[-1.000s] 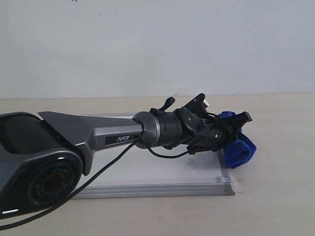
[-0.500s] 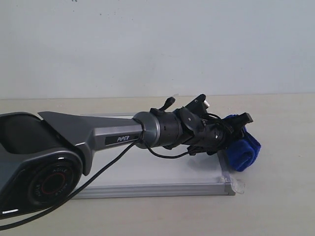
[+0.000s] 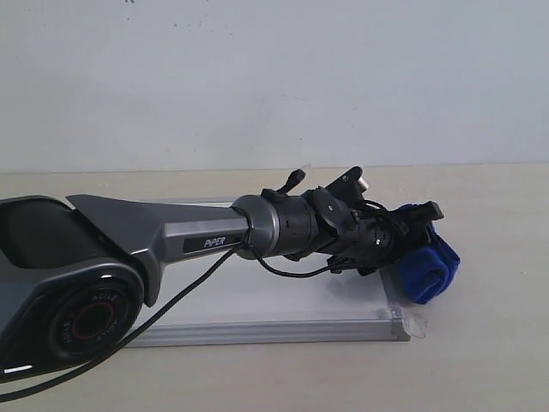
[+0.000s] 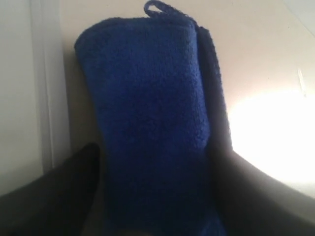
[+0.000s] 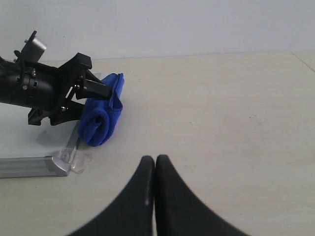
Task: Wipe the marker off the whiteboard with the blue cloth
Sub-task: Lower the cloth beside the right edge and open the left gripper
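Note:
The blue cloth (image 3: 431, 273) is a rolled bundle lying on the table just past the right edge of the whiteboard (image 3: 257, 302). My left gripper (image 3: 417, 242) reaches across the board and is opening around the cloth (image 4: 147, 113), with a dark finger on each side. The right wrist view shows the same cloth (image 5: 98, 123) beside the board's corner (image 5: 49, 164). My right gripper (image 5: 155, 158) is shut on nothing, above bare table. No red marker line shows on the visible part of the board; the left arm hides much of it.
The left arm (image 3: 171, 236) lies low across the board from the left. A clear tape tab (image 3: 418, 324) sticks out at the board's near right corner. Beige table (image 5: 221, 108) stretches right of the cloth, and a pale wall stands behind.
My left gripper has opened wider, and the cloth has shifted a little to the right on the table beside the board.

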